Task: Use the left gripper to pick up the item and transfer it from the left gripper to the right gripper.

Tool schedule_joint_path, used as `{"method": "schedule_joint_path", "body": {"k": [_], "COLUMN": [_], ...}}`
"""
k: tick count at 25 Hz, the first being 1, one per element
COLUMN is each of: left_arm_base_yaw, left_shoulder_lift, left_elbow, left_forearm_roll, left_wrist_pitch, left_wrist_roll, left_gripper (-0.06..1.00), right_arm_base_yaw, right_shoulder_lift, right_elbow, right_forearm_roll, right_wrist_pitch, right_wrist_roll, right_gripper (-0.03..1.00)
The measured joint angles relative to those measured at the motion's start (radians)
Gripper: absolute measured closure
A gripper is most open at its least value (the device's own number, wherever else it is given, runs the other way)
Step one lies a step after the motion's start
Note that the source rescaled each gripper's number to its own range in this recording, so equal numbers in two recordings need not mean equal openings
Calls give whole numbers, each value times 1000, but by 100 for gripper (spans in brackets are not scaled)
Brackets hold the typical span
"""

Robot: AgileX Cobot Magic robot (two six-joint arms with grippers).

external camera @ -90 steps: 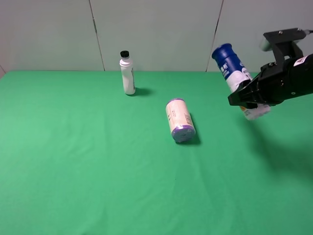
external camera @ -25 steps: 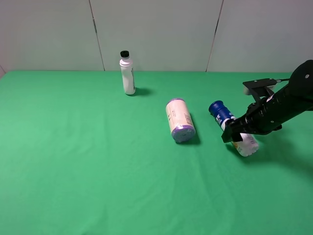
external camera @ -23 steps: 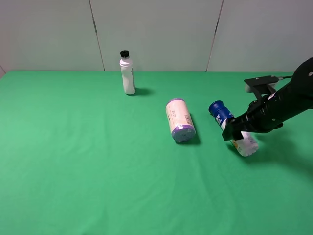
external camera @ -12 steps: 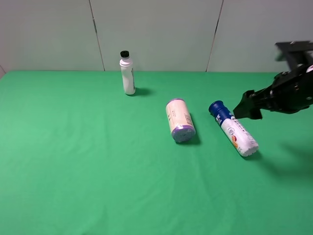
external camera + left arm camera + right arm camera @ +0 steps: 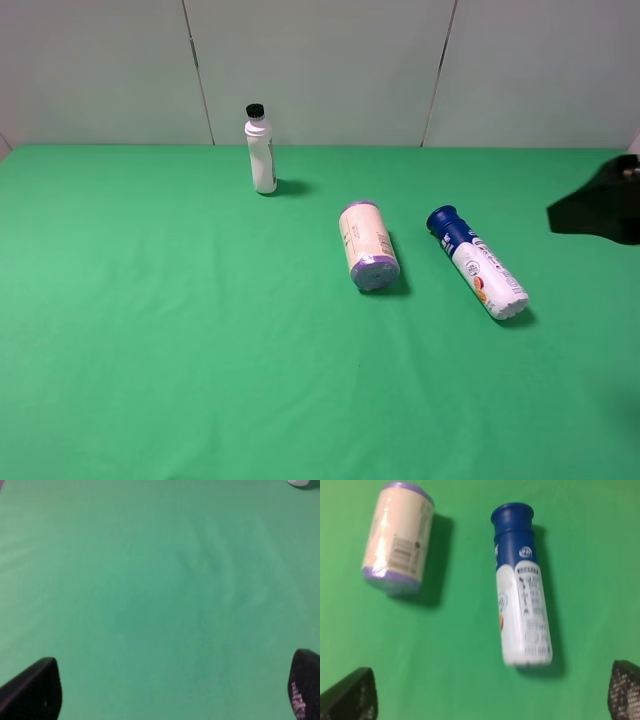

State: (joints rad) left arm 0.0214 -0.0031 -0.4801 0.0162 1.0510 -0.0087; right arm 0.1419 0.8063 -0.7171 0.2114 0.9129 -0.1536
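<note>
The item, a white tube with a blue cap (image 5: 478, 262), lies on its side on the green cloth, right of centre, with nothing gripping it. It also shows in the right wrist view (image 5: 522, 585), lying free below the camera. My right gripper (image 5: 572, 212) is a dark shape at the far right edge, raised and well away from the tube. In the right wrist view the right gripper (image 5: 487, 700) is open and empty, with only its fingertips (image 5: 350, 692) showing. My left gripper (image 5: 167, 695) is open and empty over bare green cloth. It is out of the exterior view.
A pink canister with purple rims (image 5: 367, 245) lies on its side just left of the tube and shows in the right wrist view (image 5: 398, 537). A white bottle with a black cap (image 5: 261, 150) stands upright near the back wall.
My right gripper brought the tube down from the air to the cloth, let it go, and drew back up and to the right edge. The tube now lies free.
</note>
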Motion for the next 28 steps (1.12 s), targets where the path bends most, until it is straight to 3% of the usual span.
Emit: {"method": "schedule_joint_path", "body": {"k": [5,9,15,23,28], "left_arm_base_yaw": [0,0,0,0,0], "left_shoulder_lift": [0,0,0,0,0], "left_elbow": [0,0,0,0,0], "left_forearm_roll": [0,0,0,0,0], "left_wrist_pitch": [0,0,1,1,1], "left_wrist_roll": [0,0,0,0,0], "left_gripper": [15,15,15,15,15], "right_arm_base_yaw": [0,0,0,0,0], "right_shoulder_lift": [-183,-338,-564,-743,-759], "right_elbow": [0,10,82,181,209], "right_forearm_roll": [-88,-190,-229,-230,-229], "right_wrist_pitch": [135,185,186,183,124], "right_wrist_roll": [95,206,268,215,208], "right_gripper": [-3,-3,-3,-3,-3]}}
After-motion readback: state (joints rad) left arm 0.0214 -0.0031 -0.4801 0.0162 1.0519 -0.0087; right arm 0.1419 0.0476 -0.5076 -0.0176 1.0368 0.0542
